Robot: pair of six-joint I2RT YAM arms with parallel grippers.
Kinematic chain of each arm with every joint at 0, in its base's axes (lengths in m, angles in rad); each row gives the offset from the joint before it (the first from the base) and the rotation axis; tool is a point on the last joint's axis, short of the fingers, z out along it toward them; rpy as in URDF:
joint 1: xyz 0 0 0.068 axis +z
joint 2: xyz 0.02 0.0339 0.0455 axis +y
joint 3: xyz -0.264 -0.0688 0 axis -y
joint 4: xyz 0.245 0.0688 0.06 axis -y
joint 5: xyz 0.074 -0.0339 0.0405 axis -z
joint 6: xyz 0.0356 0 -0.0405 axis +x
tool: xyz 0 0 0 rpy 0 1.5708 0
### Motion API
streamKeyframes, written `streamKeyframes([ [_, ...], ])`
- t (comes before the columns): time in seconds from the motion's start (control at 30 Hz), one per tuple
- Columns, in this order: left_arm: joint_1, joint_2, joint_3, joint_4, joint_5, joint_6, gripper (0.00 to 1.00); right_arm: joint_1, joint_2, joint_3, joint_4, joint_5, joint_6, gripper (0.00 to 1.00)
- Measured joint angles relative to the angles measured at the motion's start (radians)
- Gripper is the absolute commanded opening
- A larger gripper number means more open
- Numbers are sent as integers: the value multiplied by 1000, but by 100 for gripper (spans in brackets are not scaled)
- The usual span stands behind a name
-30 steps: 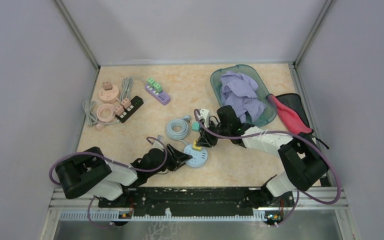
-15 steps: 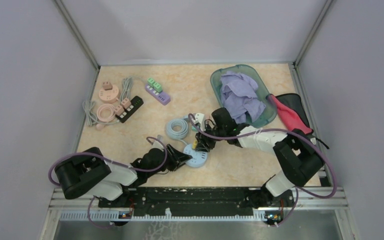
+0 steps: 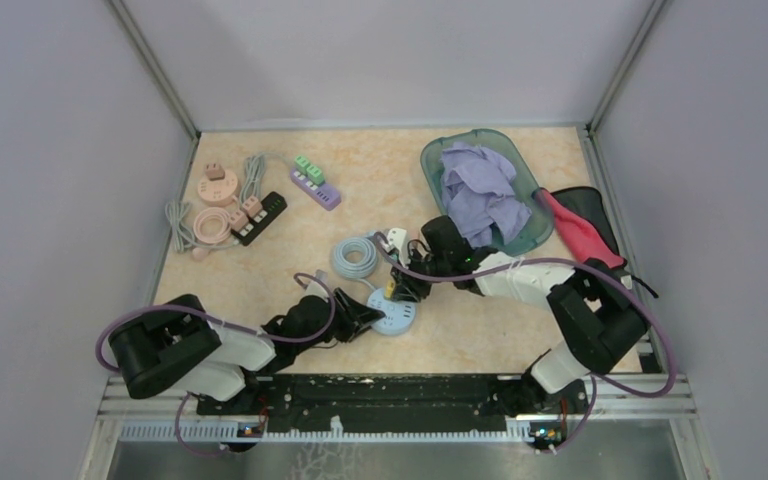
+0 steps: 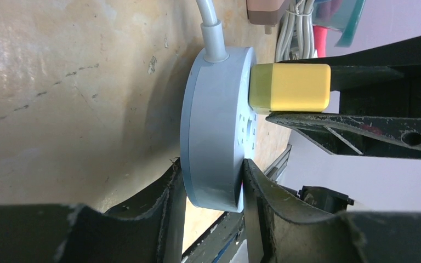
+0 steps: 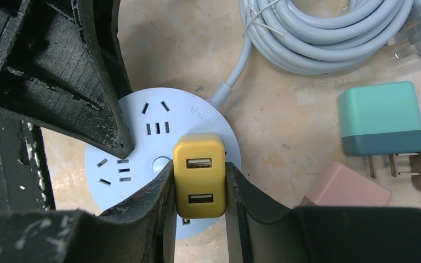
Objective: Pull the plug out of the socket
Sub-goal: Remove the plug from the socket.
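Right tool [image 5: 199, 183] grips yellow plug [image 5: 199, 156] standing upright in socket [image 5: 189, 118].

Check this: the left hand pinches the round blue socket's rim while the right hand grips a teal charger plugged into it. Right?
Wrong colour: the right wrist view shows the right hand gripping a yellow charger plugged into the round blue socket. The left hand does pinch the socket's rim.

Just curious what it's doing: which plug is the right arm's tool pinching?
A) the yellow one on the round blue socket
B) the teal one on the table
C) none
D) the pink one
A: the right tool clamps both sides of the yellow plug, which sits on the round blue socket; the teal plug lies loose.
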State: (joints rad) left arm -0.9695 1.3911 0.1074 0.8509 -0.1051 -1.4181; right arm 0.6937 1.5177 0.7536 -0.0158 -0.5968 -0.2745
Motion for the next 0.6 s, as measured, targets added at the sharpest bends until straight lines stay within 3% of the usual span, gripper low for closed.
streamKeyframes([
  [0.33,1,0,21,-43,8,2,0,21,-10,2,-6,53,32,0],
  [0.6,2,-4,30,-43,-1,8,0,-31,-10,-2,-17,-9,41,0],
])
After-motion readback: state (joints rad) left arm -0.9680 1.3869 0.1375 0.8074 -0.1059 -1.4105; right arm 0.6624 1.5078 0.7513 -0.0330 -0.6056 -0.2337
